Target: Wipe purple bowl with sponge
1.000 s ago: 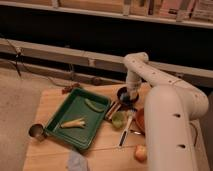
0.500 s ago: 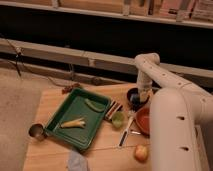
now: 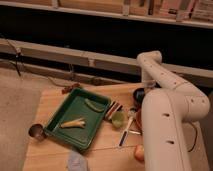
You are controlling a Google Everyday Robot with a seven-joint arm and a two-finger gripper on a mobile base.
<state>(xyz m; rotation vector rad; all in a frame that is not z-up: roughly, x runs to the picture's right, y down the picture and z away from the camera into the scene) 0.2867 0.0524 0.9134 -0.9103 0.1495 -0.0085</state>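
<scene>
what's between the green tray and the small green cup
In the camera view, a striped object sits between green tray and green cup; the gripper hangs at the dark bowl.

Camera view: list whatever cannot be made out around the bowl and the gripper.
- The gripper, at the table's far right over the bowl: blurred and dark against it.
- The bowl: right side hidden by the arm; colour too dim to judge.
- Sponge: none identifiable, too small and blurred.
</scene>
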